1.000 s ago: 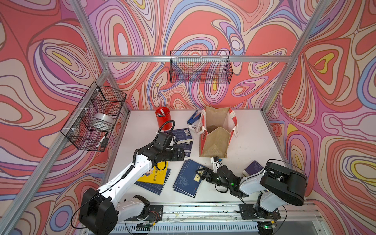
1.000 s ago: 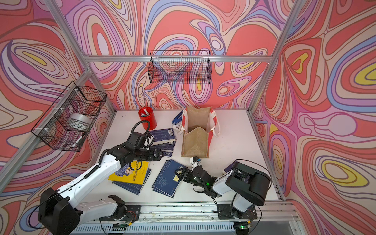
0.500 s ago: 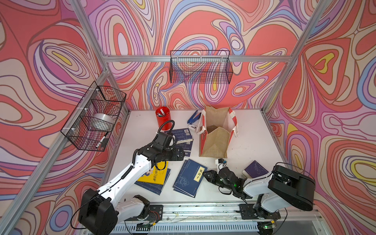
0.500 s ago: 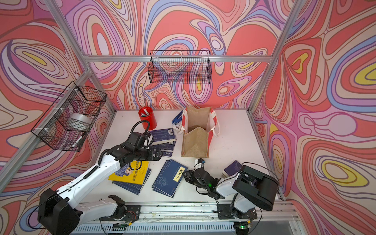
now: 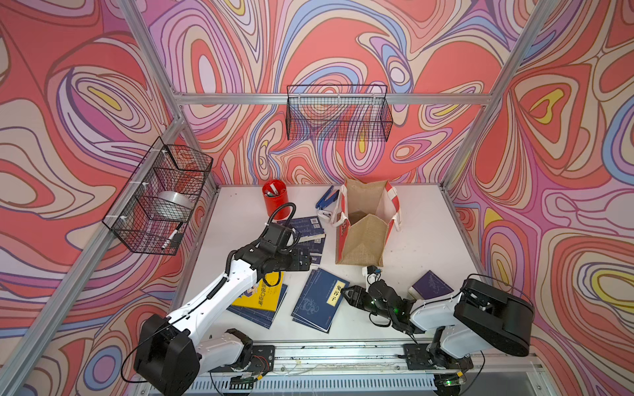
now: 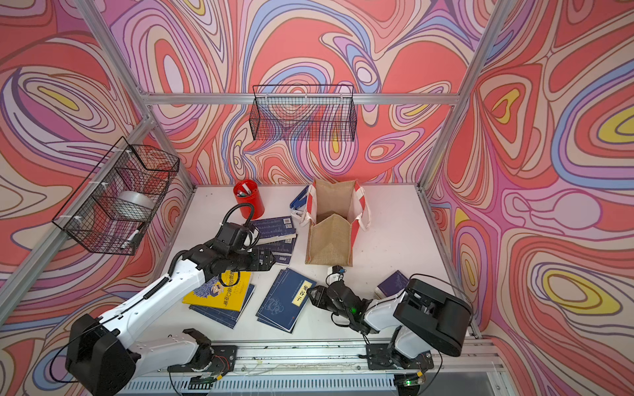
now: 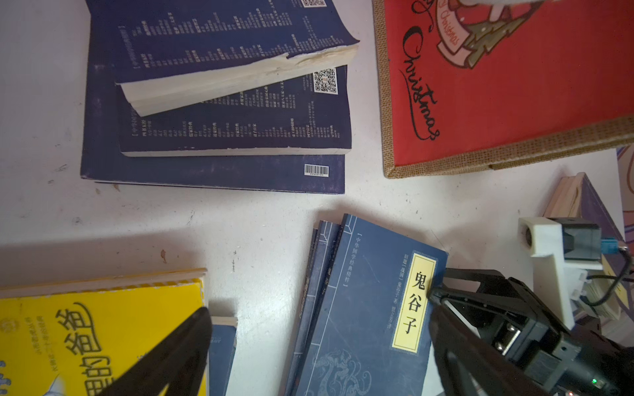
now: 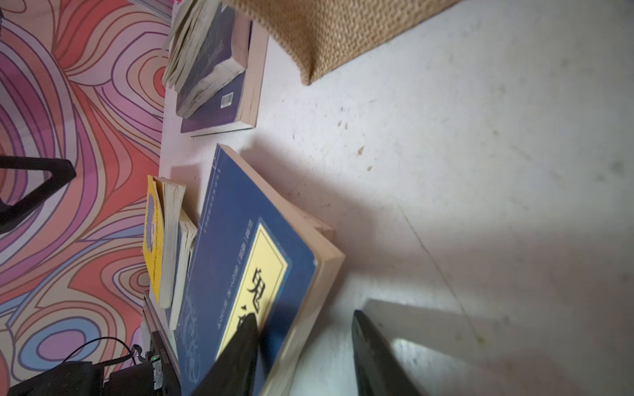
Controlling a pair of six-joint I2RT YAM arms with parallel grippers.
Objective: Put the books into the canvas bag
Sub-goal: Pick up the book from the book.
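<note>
where the right tool [image 8: 303, 313] gapes, the navy book [image 8: 233, 219] lies partly between.

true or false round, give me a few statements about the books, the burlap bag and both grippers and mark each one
1. The tan burlap canvas bag stands upright with its mouth open. True.
2. The bright yellow book is inside the bag. False: it lies on the white table, atop navy books.
3. The left gripper holds a book. False: it is open and empty.
4. The right gripper has its jaws astride an edge of the navy book with the yellow title label. True.
5. The red cylindrical pen cup lies tipped over. False: it stands upright.
</note>
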